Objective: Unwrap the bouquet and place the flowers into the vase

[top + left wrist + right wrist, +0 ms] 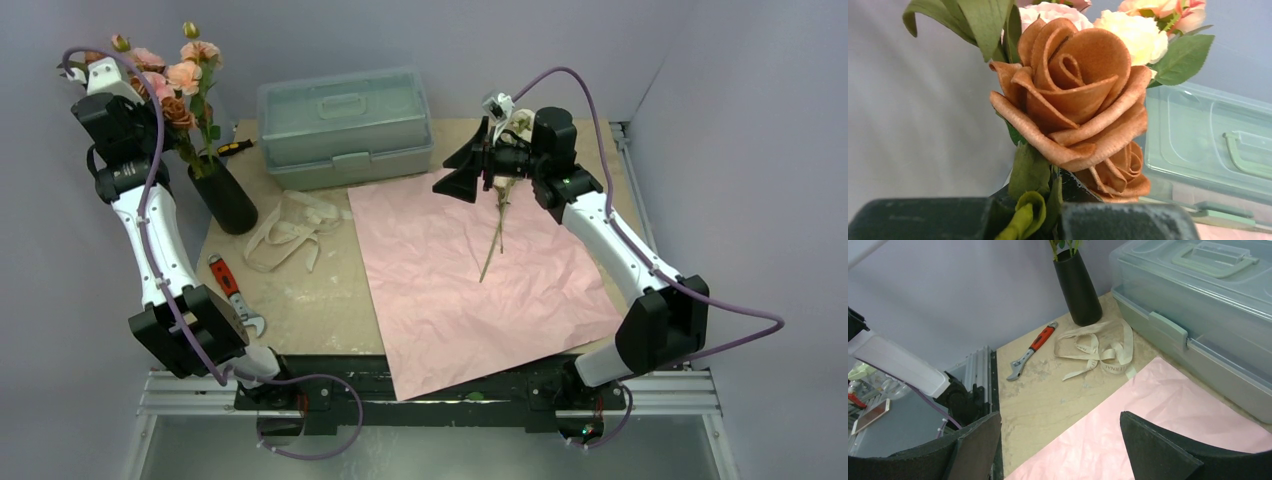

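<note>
Left jaws: pinching green stem [1020,225] under orange-brown rose [1073,100]
Right jaws: spread, empty, over pink paper [1148,405]
Vase [226,197]: holds flowers [170,75]
Ribbon [285,230]: loose on surface [300,300]

We see a crinkled pale pink paper sheet [480,300] across the middle of the frame, plain all over. At upper left, a matte black cylindrical vase [225,197] carries pink and peach fabric flowers [170,72] with green leaves. Up close, an orange-brown fabric rose [1078,95] shows a fine woven grain. At centre top we note a translucent pale green plastic toolbox [345,125], and at left a beige ribbon [285,232] with dark lettering and a red-handled silver wrench [230,290]
</note>
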